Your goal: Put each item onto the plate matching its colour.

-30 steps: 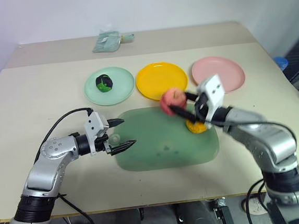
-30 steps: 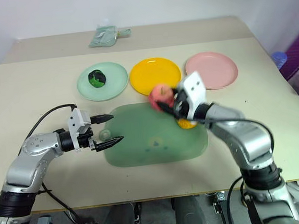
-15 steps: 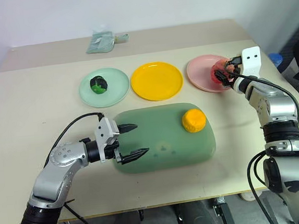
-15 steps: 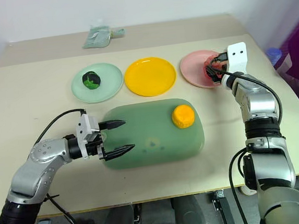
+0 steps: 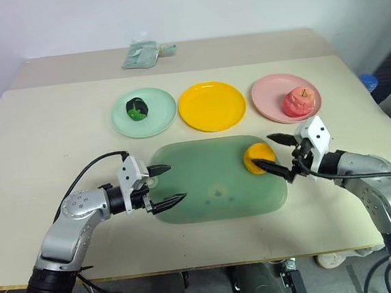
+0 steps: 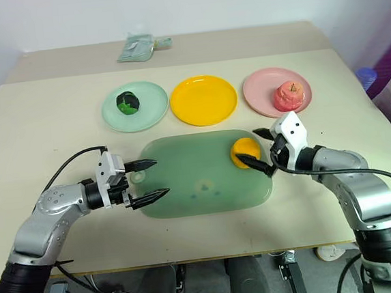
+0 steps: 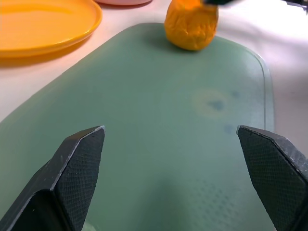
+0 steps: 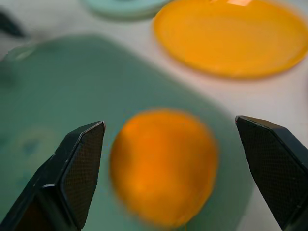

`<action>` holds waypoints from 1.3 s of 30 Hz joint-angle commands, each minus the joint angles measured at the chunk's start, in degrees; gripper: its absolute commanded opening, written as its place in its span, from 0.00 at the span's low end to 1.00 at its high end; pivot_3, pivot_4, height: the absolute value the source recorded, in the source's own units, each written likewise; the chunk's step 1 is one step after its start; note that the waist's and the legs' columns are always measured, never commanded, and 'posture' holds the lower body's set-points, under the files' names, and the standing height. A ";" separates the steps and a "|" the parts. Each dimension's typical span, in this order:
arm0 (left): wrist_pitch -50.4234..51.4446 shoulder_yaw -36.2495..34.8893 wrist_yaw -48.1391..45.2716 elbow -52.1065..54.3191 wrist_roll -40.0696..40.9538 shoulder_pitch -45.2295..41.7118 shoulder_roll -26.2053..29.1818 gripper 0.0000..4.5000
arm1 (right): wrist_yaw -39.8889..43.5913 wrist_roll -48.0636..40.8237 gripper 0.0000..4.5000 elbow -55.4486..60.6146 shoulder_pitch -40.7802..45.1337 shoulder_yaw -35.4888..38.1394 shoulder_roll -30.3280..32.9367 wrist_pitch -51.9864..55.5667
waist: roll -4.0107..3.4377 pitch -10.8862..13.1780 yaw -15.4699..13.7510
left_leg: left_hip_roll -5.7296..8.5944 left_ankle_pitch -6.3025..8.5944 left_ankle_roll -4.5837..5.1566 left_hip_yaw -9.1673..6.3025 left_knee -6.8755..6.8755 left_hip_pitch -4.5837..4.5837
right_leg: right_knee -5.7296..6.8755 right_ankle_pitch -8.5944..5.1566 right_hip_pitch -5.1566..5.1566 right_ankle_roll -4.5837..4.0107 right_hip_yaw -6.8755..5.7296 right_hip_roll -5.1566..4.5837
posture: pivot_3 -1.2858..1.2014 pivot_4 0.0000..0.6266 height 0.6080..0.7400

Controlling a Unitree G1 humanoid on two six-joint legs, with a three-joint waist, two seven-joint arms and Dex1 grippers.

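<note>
Three plates point(image 5: 212, 106) on beige table point(image 5: 44, 139)

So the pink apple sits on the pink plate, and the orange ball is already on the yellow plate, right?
Not quite. The pink apple does sit on the pink plate, but the head views show the orange ball on the green board; the yellow plate is bare.

orange ball point(image 8: 163, 166) blurred, yellow plate point(image 7: 43, 24) cut off by edge
</note>
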State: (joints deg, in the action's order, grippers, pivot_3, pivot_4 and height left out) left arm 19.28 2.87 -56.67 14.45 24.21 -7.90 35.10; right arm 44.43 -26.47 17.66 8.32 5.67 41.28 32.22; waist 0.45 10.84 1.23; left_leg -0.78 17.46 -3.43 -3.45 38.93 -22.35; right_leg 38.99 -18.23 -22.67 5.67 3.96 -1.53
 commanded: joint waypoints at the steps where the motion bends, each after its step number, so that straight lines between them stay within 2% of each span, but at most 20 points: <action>1: -1.58 0.08 -0.64 0.32 -0.27 -0.74 0.01 1.00 | -1.65 3.91 0.98 -0.89 0.43 -2.50 -0.22 -1.15 | 0.00 0.00 -0.05 | 0.01 0.00 0.00 0.00 0.00 0.00 | 0.00 0.00 -0.01 0.00 0.00 0.01 | 0.52 0.24 1.00; 3: -1.30 -0.19 -0.54 0.91 -0.10 -0.63 0.27 1.00 | -2.16 4.07 0.98 -1.42 1.30 -3.03 -1.03 -0.47 | 0.00 0.00 -0.18 | 0.00 0.00 0.00 0.00 0.00 0.00 | 0.00 0.00 -0.01 0.00 0.00 -0.01 | 0.52 0.24 1.00; 4: -1.05 -0.43 -0.41 1.24 0.02 -0.59 0.43 1.00 | -2.19 4.05 0.87 -1.29 1.71 -3.15 -1.41 -0.64 | 0.00 0.00 -0.21 | 0.00 0.00 0.00 0.00 0.00 -0.01 | 0.00 0.00 -0.01 0.00 0.00 -0.03 | 0.52 0.24 1.00; 5: -0.89 -0.59 -0.31 1.44 0.11 -0.58 0.55 1.00 | -2.19 4.06 0.81 -1.16 1.97 -3.21 -1.66 -0.82 | 0.00 0.00 -0.23 | 0.00 0.00 0.00 0.00 0.00 -0.01 | 0.00 0.00 -0.01 0.00 0.00 -0.04 | 0.52 0.24 1.00; 6: -0.66 -0.98 -0.10 1.63 0.28 -0.51 0.73 1.00 | -2.80 4.13 0.71 -0.94 2.75 -2.94 -2.32 -1.34 | 0.00 0.00 -0.22 | 0.00 0.00 0.00 -0.01 0.00 -0.01 | 0.00 0.00 -0.01 0.00 0.00 -0.04 | 0.52 0.24 1.00; 7: -0.51 -1.31 0.06 1.70 0.42 -0.43 0.92 1.00 | -3.40 3.84 0.67 -0.90 3.69 -2.52 -3.13 -1.53 | 0.00 0.00 -0.18 | 0.00 0.00 0.00 -0.01 0.00 -0.01 | 0.00 0.00 -0.01 0.00 0.00 -0.04 | 0.52 0.24 1.00; 10: -0.29 -2.23 0.43 1.76 0.62 0.10 1.57 1.00 | -4.95 2.57 0.67 -1.21 7.53 -1.55 -5.56 -0.89 | 0.00 0.00 -0.02 | -0.02 0.00 0.00 -0.01 0.00 -0.01 | 0.01 0.00 -0.03 0.00 0.00 -0.02 | 0.52 0.24 1.00; 15: 0.13 -4.69 2.08 0.16 0.87 0.05 1.70 1.00 | -11.24 7.99 0.67 -13.23 23.31 -6.41 -13.64 -1.09 | -0.01 0.01 0.56 | -0.03 -0.02 -0.03 0.01 0.00 -0.01 | 0.05 0.01 -0.07 -0.02 0.01 -0.02 | 0.52 0.24 1.00; 21: -1.52 -4.95 2.35 -2.34 0.16 -0.50 0.79 1.00 | -16.19 17.06 0.67 -45.91 43.59 -10.86 -23.53 -9.85 | 0.00 0.01 1.22 | 0.07 -0.03 -0.05 0.04 -0.08 -0.08 | 0.07 0.01 -0.21 -0.03 0.00 -0.07 | 0.52 0.24 1.00; 24: -2.17 -5.61 3.76 -1.96 -0.14 0.65 -0.03 1.00 | -16.25 19.03 0.99 -54.46 47.83 -10.59 -25.12 -15.89 | 0.00 0.01 1.24 | 0.06 -0.03 -0.05 0.03 -0.20 -0.15 | 0.05 0.01 -0.31 -0.03 -0.01 -0.14 | 0.52 0.24 1.00; 25: -2.17 -5.86 4.46 -1.42 -0.08 1.25 -0.29 1.00 | -16.17 19.35 0.99 -54.78 48.08 -10.27 -25.02 -17.61 | 0.00 0.01 1.28 | 0.05 -0.03 -0.05 0.03 -0.21 -0.17 | 0.06 0.01 -0.35 -0.03 -0.02 -0.16 | 0.52 0.24 1.00; 29: -2.04 -7.69 7.26 0.77 0.65 3.84 -0.90 1.00 | -12.74 18.88 0.99 -47.72 43.20 -9.06 -21.89 -20.78 | 0.00 0.01 1.33 | 0.04 -0.03 -0.05 0.09 -0.22 -0.33 | 0.11 0.01 -0.58 -0.02 0.02 -0.21 | 0.52 0.24 1.00; 32: -2.93 -11.03 8.65 -0.90 0.28 5.06 0.11 1.00 | -8.05 15.64 0.99 -34.27 33.34 -6.67 -16.65 -18.09 | 0.02 0.00 0.80 | 0.02 -0.04 -0.07 -0.02 -0.19 -0.34 | 0.13 0.01 -0.53 -0.03 -0.03 -0.21 | 0.52 0.24 1.00; 36: -5.00 -16.78 11.71 -6.07 -1.54 4.52 2.22 1.00 | 0.01 5.07 0.99 -14.39 17.23 1.18 -7.59 -9.16 | 0.00 0.01 -0.03 | 0.03 -0.03 -0.05 -0.01 -0.15 -0.35 | 0.13 0.01 -0.48 -0.02 -0.03 -0.21 | 0.52 0.24 1.00; 39: -6.55 -20.20 12.83 -10.14 -2.46 4.28 4.09 1.00 | 3.26 0.44 0.99 -7.64 6.27 7.85 -2.06 -5.44 | -0.03 0.02 0.11 | 0.00 -0.03 -0.05 0.06 -0.14 -0.26 | 0.14 0.01 -0.43 -0.03 0.03 -0.13 | 0.52 0.24 1.00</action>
State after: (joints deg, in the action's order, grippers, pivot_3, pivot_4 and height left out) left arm 14.41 -14.34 -44.68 5.09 22.47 -3.38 38.24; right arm 45.82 -22.84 5.01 16.38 9.17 37.48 25.53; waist 0.41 10.86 1.34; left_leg -0.79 17.44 -3.47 -3.38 38.78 -22.50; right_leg 39.12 -18.22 -23.02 5.64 4.00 -1.64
